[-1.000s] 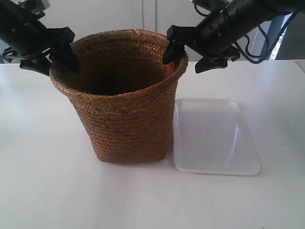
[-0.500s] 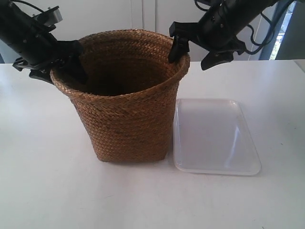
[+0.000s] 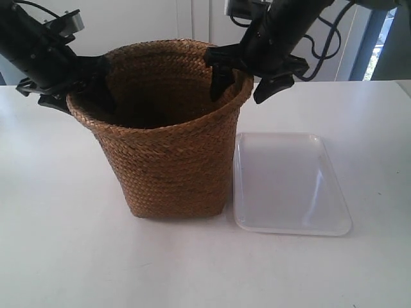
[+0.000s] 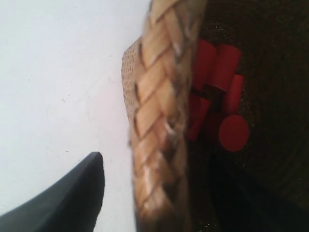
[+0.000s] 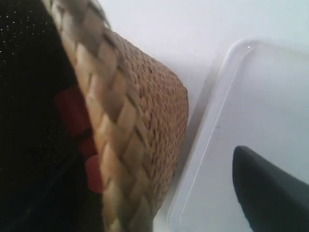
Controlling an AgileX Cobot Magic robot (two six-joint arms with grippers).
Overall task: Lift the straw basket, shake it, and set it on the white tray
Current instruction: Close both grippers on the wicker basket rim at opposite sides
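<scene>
White table [image 3: 58, 256] fills foreground, matte, evenly lit. Beyond its far edge: white wall panels [image 3: 154, 19], 2 vertical seams. Window [image 3: 388, 45] past far right corner, daylight, dark frame [image 3: 363, 45].

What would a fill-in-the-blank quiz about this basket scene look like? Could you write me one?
1. The small pieces lying inside the straw basket are coloured ____.
2. The left gripper and the right gripper each have one finger inside and one outside the basket's ____.
3. The jaws of both grippers stand ____.
4. The white tray beside the basket holds ____.
Missing words: red; rim; open; nothing.
</scene>
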